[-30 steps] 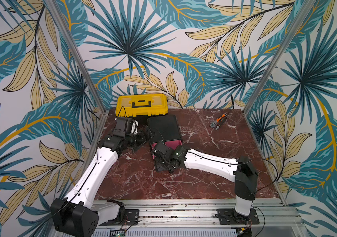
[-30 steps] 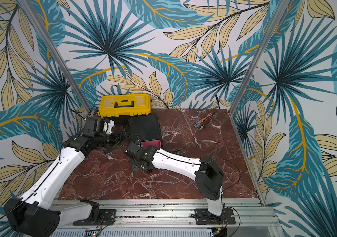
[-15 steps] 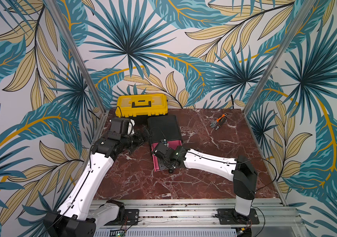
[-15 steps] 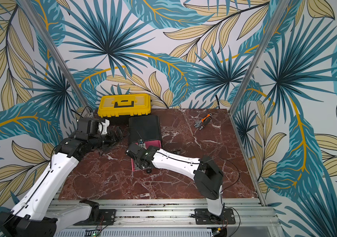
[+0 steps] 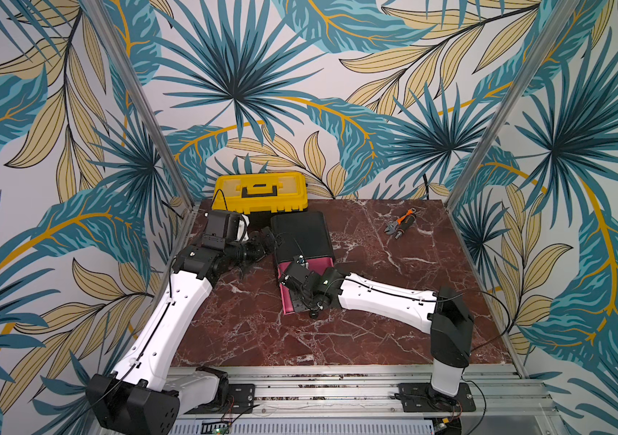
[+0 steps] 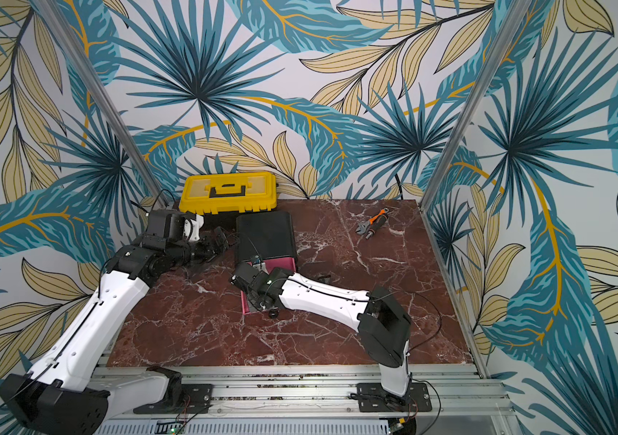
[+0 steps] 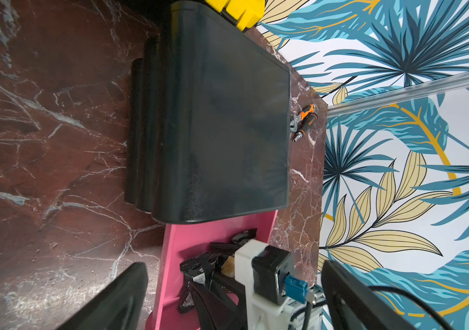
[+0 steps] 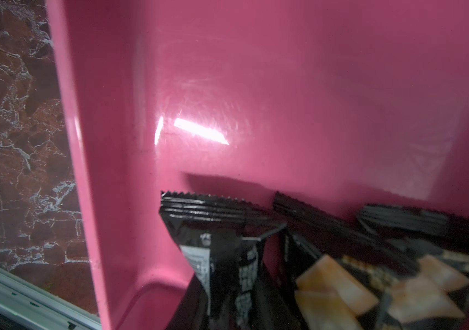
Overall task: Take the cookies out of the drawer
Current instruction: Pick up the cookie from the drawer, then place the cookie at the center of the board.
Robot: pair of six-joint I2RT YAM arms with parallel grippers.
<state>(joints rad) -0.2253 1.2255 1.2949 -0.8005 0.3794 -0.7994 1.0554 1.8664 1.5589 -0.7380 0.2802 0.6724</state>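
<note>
A pink drawer [image 5: 285,297] [image 6: 244,301] stands pulled out from the front of a black cabinet [image 5: 302,235] [image 6: 265,235]. In the right wrist view, black foil cookies [image 8: 399,271] with tan biscuit pictures lie on the drawer [image 8: 284,85] floor. My right gripper [image 5: 302,297] [image 8: 227,308] reaches down into the drawer, shut on one black cookie packet [image 8: 222,251] that stands on edge. The left wrist view shows that packet [image 7: 199,268] pinched in the drawer [image 7: 170,257]. My left gripper [image 5: 258,248] [image 7: 234,267] hovers open beside the cabinet's left side, holding nothing.
A yellow toolbox [image 5: 260,190] sits against the back wall, just behind the cabinet. An orange-handled wrench [image 5: 399,224] lies at the back right of the marble table. Patterned walls close in the left, back and right sides.
My right gripper's jaws have narrowed onto a black packet in the drawer. My left arm has risen slightly, still to the left of the cabinet.
</note>
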